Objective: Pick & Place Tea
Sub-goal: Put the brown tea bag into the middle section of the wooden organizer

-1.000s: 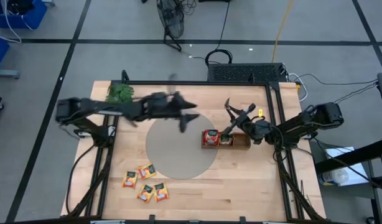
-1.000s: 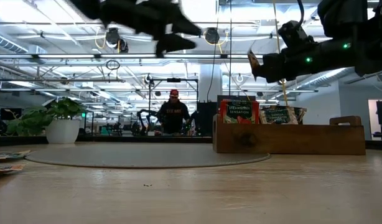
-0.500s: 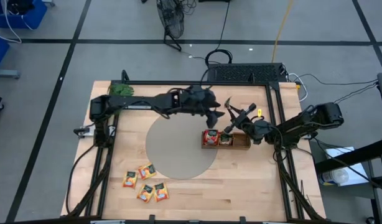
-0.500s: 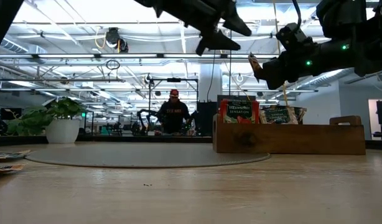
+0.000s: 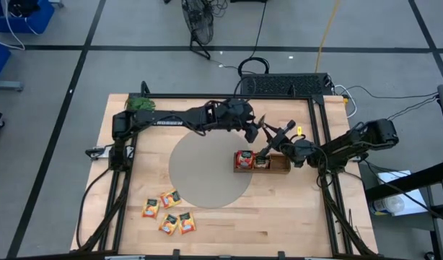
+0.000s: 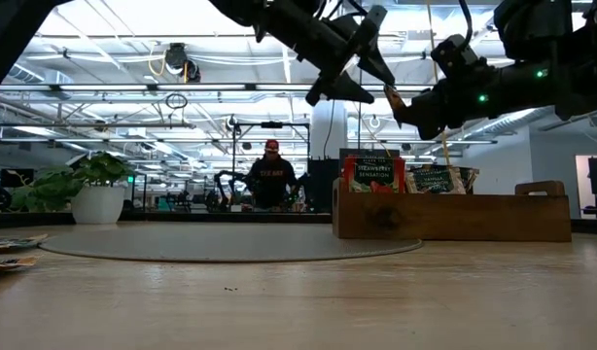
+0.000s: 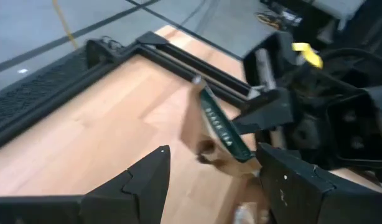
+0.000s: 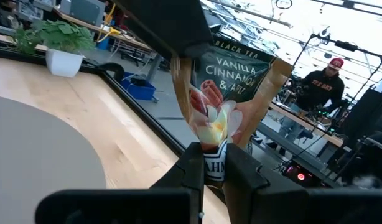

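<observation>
The right hand (image 5: 265,124) pinched a sachet (image 8: 225,93) upright above the tray (image 5: 283,167). The left hand (image 7: 209,168), fingers spread, was just beside it, the sachet lying between its fingers.

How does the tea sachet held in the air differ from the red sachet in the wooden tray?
The held tea sachet is brown and green, pinched by the right end effector above the table; the red sachet stands upright in the wooden tray, ungripped. The held one reads vanilla cinnamon, the red one strawberry. Both are flat printed packets.
</observation>
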